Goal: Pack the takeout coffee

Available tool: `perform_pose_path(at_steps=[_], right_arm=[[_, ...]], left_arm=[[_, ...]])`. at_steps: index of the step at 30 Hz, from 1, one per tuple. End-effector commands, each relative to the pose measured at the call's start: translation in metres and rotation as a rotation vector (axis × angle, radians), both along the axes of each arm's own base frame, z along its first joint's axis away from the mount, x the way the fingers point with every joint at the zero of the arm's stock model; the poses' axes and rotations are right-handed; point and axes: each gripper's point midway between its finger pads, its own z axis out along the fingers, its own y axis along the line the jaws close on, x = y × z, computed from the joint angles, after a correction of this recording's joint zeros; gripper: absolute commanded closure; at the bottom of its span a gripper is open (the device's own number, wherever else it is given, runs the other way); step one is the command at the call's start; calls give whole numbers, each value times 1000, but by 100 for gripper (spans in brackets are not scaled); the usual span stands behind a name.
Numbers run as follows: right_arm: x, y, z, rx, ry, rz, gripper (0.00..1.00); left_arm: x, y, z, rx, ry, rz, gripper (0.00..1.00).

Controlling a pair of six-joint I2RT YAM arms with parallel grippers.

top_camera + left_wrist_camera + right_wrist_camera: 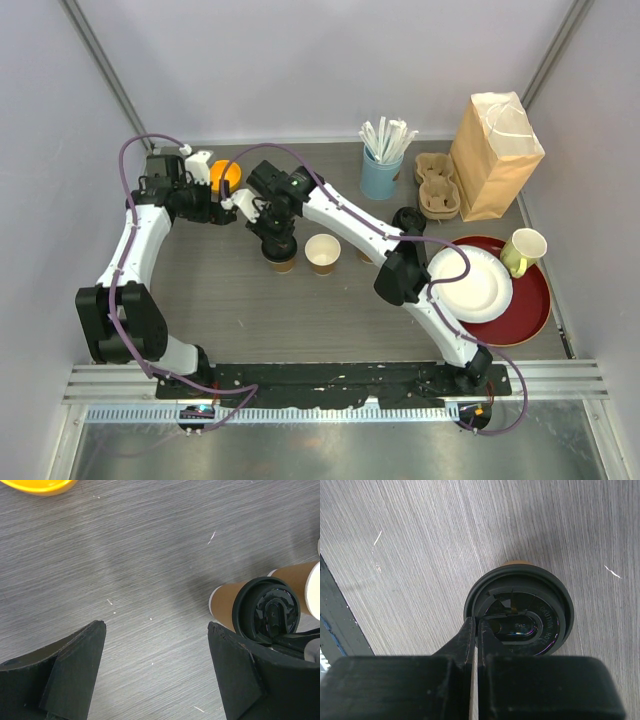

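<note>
A kraft-brown coffee cup with a black lid stands left of centre on the table. My right gripper is directly above it, shut, with its fingertips resting on the lid's inner rim. The lid sits on the cup, and only a sliver of brown wall shows. A second brown cup stands open just to the right, white inside. My left gripper hovers open over bare table, left of the lidded cup, its right finger close to the cup wall.
An orange round object lies by the left gripper. At the back stand a light-blue cup of straws, a cardboard cup carrier and a brown paper bag. A red tray at the right holds white plates and a pale yellow cup.
</note>
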Motion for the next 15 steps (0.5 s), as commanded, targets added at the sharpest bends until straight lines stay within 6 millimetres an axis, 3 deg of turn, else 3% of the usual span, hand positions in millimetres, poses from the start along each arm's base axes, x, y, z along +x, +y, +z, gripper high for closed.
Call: perform_pose_path(at_steps=[1,4,10,15], right_arm=[[-11,0,-14,-41,16,28,99],[-15,-3,-25,-69,31,27,99],[-16,-3,-18,-60,12,24,98],[-14,-1,-6,-32,-8,24,73]], left_arm=[[3,-7,13,-27,-49,-28,13],[2,-8,12,-31,-45,-31,13],[0,-12,14,-58,-40,-36,14],[-1,-14,13,-68,-33,-40,13]])
